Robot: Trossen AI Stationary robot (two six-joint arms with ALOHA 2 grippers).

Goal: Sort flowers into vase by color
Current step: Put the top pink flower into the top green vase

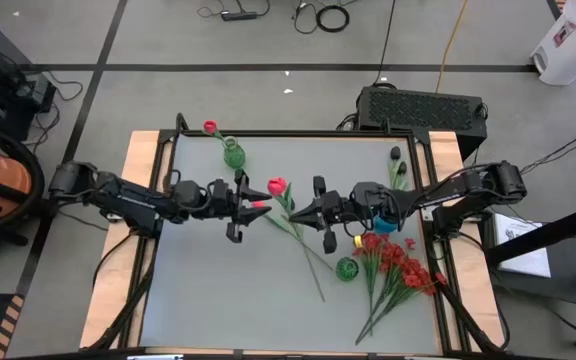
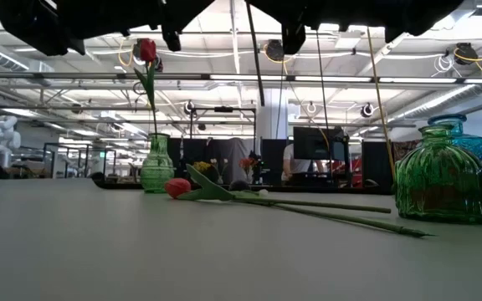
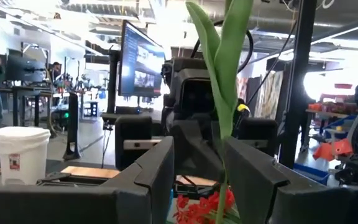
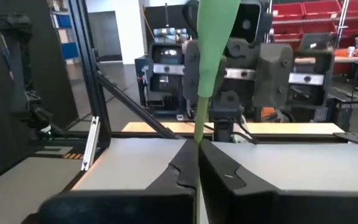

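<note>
Hovering mid-counter [image 1: 218, 300], our right hand [image 4: 197, 149] pinches shut on a long green-stemmed red tulip [image 1: 277, 186]; our left hand [image 3: 197, 171] nears its stem, fingers parted, facing it.

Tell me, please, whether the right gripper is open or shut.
Shut: the right gripper has its fingers pressed together on a green stem, which stands upright between them.

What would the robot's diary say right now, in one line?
right gripper: shut on long green flower stem | left gripper: part open, nearing its leaf | back green glass vase: holds one red tulip
</note>
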